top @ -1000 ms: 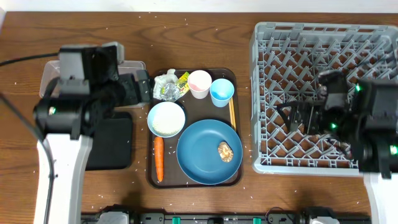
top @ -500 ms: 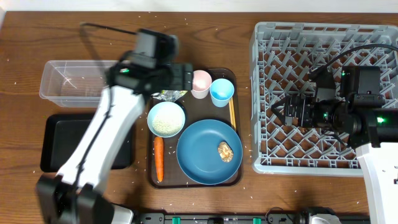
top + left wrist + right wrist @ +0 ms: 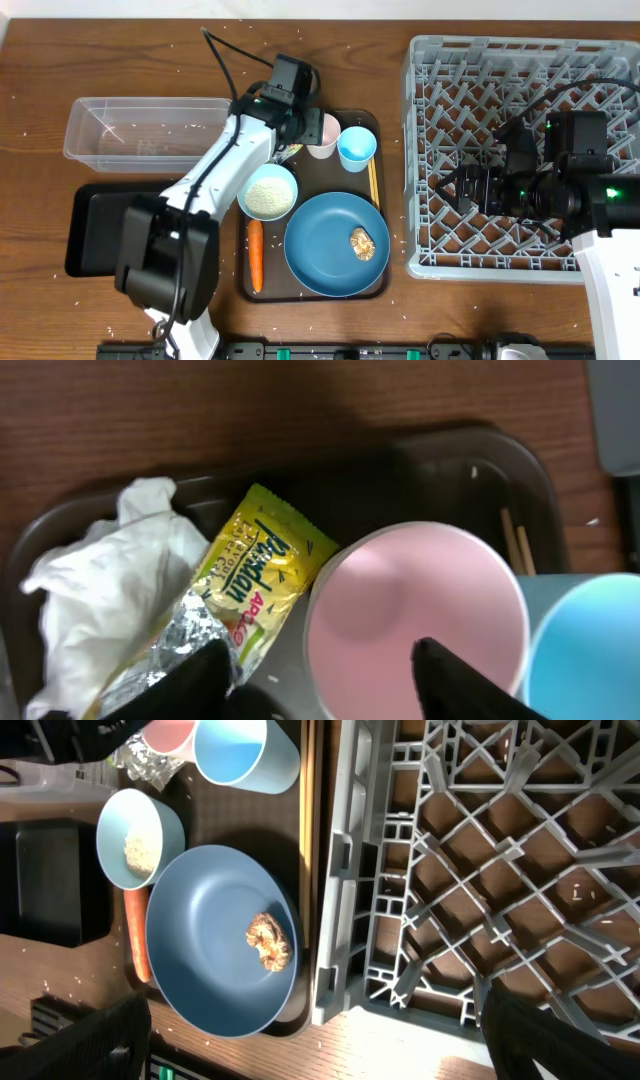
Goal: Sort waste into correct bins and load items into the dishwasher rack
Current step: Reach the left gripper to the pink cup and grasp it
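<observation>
Now that your left gripper [image 3: 320, 660] has swung from the clear tub [image 3: 140, 125] to the pink cup's rim at the tray's [image 3: 380, 490] back, fingers [image 3: 195, 680] spread and empty, you look set to grip the cup.

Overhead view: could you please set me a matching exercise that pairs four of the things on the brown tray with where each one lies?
Things:
1. carrot
2. rice grains
3. brown food lump
4. chopsticks

Places:
A. inside the white bowl
B. along the right edge of the brown tray, just below the light-blue cup in the picture
C. on the blue plate
D. flat on the tray, left of the plate

Pairs: 1-D, 2-A, 3-C, 4-B
</observation>
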Robot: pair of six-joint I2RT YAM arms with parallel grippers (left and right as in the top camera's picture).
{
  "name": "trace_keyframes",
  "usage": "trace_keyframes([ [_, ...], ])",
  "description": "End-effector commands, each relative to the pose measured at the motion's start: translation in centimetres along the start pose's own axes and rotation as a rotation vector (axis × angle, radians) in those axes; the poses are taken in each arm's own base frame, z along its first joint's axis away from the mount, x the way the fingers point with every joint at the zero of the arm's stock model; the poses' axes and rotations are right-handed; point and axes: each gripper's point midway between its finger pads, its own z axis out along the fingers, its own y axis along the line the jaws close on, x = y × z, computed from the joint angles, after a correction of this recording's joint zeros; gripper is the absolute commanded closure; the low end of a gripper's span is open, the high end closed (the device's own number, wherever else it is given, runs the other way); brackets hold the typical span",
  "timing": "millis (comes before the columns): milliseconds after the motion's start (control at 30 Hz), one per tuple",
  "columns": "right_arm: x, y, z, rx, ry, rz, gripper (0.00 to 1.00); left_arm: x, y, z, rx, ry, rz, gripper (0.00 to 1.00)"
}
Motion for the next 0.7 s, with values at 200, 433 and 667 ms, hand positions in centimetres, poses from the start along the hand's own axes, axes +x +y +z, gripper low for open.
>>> trace_keyframes([
  [200, -0.9, 0.2, -0.5, -0.001, -0.032, 0.000, 0.01, 0.4, 0.7, 3.0, -0.027, 0.032, -0.007, 0.66],
  [433, -0.8, 0.2, -0.5, -0.001, -0.029, 0.001, 0.01, -0.9, 0.4, 2.6, -0.015, -0.021, -0.006, 0.94],
  [667, -0.8, 0.1, -0.5, 0.002, -0.028, 0.003, 0.01, -3.4, 0.3, -4.1, -0.004, -0.134, -0.015, 0.94],
])
